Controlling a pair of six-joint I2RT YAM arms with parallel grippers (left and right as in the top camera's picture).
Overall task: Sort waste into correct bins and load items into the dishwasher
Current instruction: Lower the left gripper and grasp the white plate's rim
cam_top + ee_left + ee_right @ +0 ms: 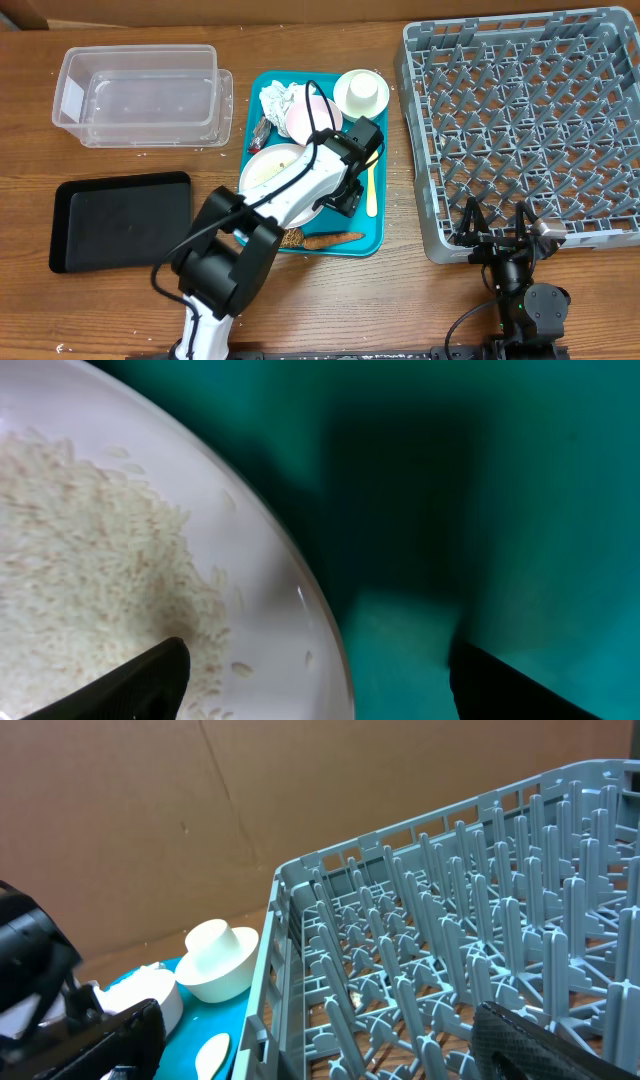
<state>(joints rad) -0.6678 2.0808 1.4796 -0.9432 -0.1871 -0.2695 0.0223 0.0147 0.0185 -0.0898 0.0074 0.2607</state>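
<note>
L arm reaches over the teal serving tray [378,225] on the brown wooden worktop [330,30].
L pincer [318,660]: wide open, nothing held. It straddles the rim of the whitish round bowl [290,575]. One finger [140,680] is inside, over the scattered white rice grains [90,560]; the other is outside, over the teal.
Judgement: set up for a rim pinch, as the bowl looks too wide to span. Rice is in the bowl, so prob. tip it into a bin before racking. Keep the bowl level on the lift or the grains spill.

R pincer [318,1025]: wide open, empty, at the near wall of the large square grey plastic dish rack [450,950]. Cannot tell if it touches. Prob. parked there to wait, clear of the L arm's work on the tray.

On the tray:
- small white cup [360,92], upside down
- pale pink round plate [303,118]
- crumpled white paper napkin [276,98]
- small yellow plastic spoon [371,192], just beside the L wrist
- orange-brown carrot-like stick [337,240], at the near edge

Clear deep rectangular plastic tub [140,135] and flat black rectangular tray [120,178] sit L of the teal tray. No waste seen in either. No dishes in the rack.

Writing: none readable. There is a pale patch on the tub's L end wall, poss. a label, too small to read.
</note>
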